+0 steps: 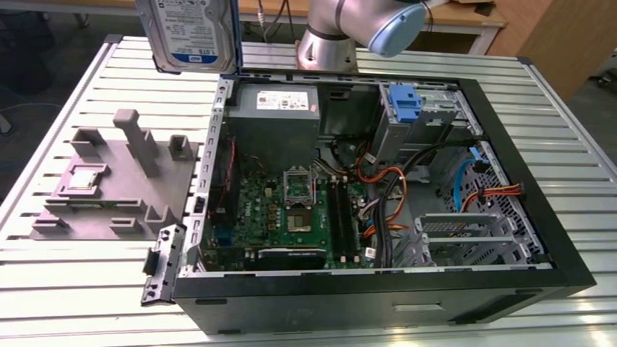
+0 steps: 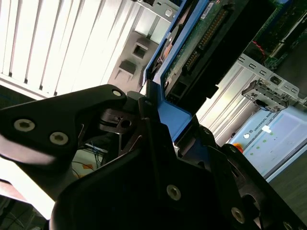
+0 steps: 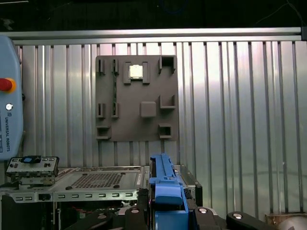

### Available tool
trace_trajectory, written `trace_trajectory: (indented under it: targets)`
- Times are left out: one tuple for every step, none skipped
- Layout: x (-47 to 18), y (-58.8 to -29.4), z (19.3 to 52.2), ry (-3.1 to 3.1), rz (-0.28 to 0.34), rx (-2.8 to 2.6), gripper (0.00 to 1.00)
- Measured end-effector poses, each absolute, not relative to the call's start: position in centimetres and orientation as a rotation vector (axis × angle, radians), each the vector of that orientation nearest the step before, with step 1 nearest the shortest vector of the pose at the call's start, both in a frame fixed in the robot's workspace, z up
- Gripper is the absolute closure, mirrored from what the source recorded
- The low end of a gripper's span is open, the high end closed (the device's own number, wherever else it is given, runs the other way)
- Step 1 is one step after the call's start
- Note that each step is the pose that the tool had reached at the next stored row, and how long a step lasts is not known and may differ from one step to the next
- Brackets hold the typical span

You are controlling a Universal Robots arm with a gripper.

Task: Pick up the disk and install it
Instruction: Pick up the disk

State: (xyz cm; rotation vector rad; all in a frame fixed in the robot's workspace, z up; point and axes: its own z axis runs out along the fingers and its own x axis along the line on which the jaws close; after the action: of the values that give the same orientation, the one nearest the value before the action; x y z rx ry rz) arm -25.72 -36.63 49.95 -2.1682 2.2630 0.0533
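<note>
1. The gripper (image 2: pixel 175 128) is clamped on the blue-framed edge of the hard disk (image 1: pixel 188 32), which hangs upright above the bench edge by the arm's base, just outside the open computer case (image 1: pixel 540 238)
2. With so narrow a hold, the disk may pivot or slip, or snag the loose cables (image 1: pixel 386 189)

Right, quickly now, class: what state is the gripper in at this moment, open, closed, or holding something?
Gripper: closed, holding the disk by its blue-framed edge.
</note>
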Motion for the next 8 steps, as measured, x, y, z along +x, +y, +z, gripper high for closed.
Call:
trace_trajectory:
  targets:
    - [-25.55,-36.64,49.95,2.263,0.053,-2.168,0.63]
    - [-25.39,-36.64,49.94,2.263,0.054,-2.168,0.63]
    - [-25.26,-36.63,49.94,2.263,0.054,-2.168,0.63]
    - [-25.2,-36.64,49.95,2.263,0.054,-2.168,0.63]
    - [-25.19,-36.64,49.95,2.263,0.054,-2.168,0.63]
    - [-25.17,-36.7,49.94,2.263,0.054,-2.168,0.63]
    - [-25.15,-36.79,49.94,2.263,0.054,-2.168,0.63]
    - [-25.14,-36.9,49.94,2.263,0.054,-2.168,0.63]
